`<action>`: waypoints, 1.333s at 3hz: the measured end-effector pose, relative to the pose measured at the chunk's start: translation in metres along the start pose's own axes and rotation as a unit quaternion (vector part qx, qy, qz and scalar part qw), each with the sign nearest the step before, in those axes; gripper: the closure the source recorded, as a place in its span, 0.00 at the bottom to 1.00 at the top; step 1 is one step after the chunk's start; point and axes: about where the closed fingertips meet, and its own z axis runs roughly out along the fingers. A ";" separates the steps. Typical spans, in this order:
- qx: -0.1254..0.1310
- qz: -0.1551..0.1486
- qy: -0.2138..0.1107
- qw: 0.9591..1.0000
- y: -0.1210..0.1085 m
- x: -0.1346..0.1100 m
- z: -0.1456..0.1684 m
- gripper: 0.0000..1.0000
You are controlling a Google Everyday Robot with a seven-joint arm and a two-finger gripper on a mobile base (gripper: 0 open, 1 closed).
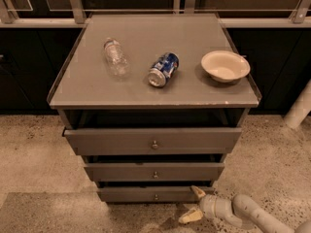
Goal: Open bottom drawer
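— Where is the bottom drawer (pixel 127 194)?
— Lower centre of the frame, the lowest grey front.
— And the gripper (pixel 193 206)?
— Lower right, fingers spread wide, holding nothing, beside the drawer's right end.

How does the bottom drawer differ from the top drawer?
The bottom drawer looks narrower and shorter than the top drawer. The top drawer has a wide dark gap above; the bottom drawer, a thin one. Both are grey with a centre knob. The pincer, open, sits by the bottom drawer's right end.
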 end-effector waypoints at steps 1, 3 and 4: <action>0.001 -0.001 0.000 1.000 -0.002 -0.001 0.001 0.00; -0.002 -0.013 -0.001 1.000 -0.009 0.005 0.015 0.00; 0.002 -0.019 -0.003 1.000 -0.014 0.002 0.016 0.00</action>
